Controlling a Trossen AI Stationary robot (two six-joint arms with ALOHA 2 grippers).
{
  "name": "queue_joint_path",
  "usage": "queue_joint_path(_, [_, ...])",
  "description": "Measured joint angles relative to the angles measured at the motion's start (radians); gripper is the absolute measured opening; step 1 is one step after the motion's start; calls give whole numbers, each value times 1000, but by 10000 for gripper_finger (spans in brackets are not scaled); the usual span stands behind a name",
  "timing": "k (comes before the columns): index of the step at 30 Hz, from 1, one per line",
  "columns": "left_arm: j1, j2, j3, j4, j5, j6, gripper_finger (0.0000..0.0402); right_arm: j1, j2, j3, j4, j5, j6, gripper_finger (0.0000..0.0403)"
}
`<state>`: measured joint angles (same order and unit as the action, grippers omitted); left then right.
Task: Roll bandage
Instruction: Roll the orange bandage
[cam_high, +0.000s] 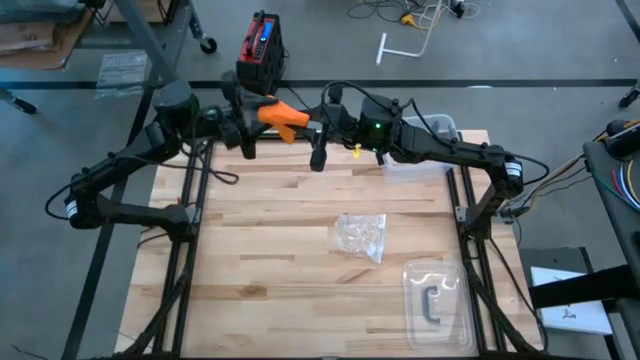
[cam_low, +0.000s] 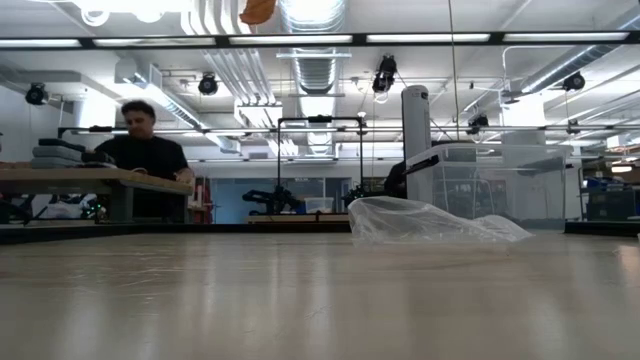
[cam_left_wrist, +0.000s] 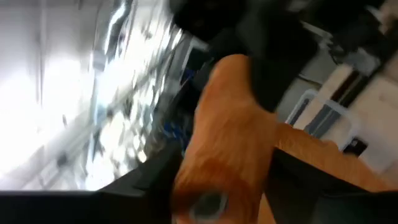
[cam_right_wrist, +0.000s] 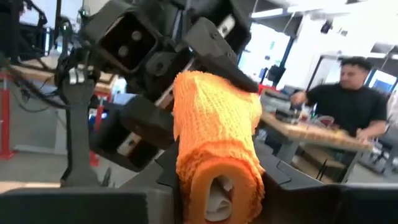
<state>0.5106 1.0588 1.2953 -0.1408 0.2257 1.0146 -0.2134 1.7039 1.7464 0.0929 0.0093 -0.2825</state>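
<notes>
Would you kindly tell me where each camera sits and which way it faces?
High: above, straight down on table, both arms, bandage.
Low: table height, across to wrapper, person; no grippers.
Left wrist: on left arm, close on bandage.
Right wrist: on right arm, toward bandage, left gripper.
Shared: bandage, both wrists.

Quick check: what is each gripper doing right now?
Left gripper: opening, letting go of the bandage.
Right gripper: shut on the bandage, held up at the far table edge.

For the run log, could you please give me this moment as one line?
bandage: partly rolled, held aloft by right gripper | left gripper: opening, letting go of bandage | right gripper: shut on bandage | plastic wrapper: on table
</notes>
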Motion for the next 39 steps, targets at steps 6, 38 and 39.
queue_joint_path(6, [37, -76, -6, -93, -141, -282, 283, -29, -1, -84, 139, -85, 1, 89])
queue_joint_path(38, [89, -177, -473, 165, -85, -715, 223, -250, -29, -444, 494, -230, 100, 86])
queue_joint_path(39, [89, -178, -473, 162, -84, -720, 220, -251, -29, -444, 494, -228, 99, 86])
